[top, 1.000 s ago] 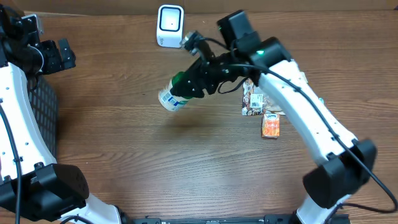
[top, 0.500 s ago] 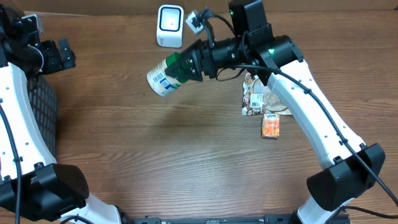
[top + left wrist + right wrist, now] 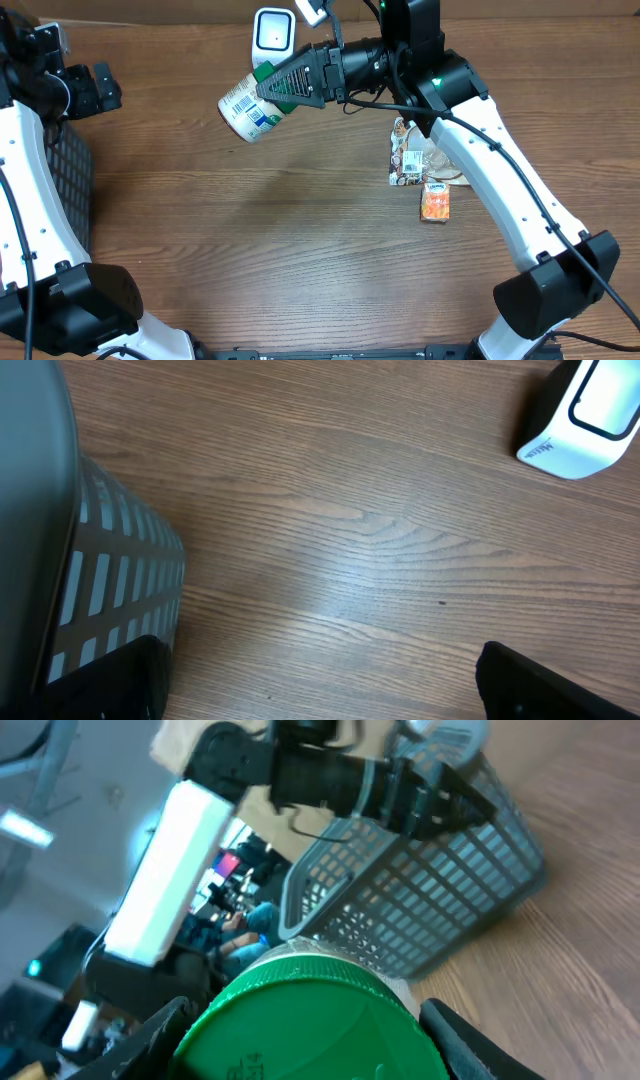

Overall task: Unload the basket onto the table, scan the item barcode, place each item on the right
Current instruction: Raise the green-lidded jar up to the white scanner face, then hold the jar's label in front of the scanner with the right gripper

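The white cylindrical plastic bottle with green lid (image 3: 245,108) hangs tilted above the brown wooden table (image 3: 250,260), just beside the white box-shaped scanner (image 3: 273,40). The right gripper (image 3: 288,86) is partly closed, clamping the lid end. The left gripper (image 3: 95,88) is spread wide and holds nothing, above the grey mesh basket (image 3: 110,590).

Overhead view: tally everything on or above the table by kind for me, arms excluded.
White scanner: 1
Green-lidded bottle: 1
Packets: 2 (patterned packet, orange packet)
Mesh basket: 1
Total: 5
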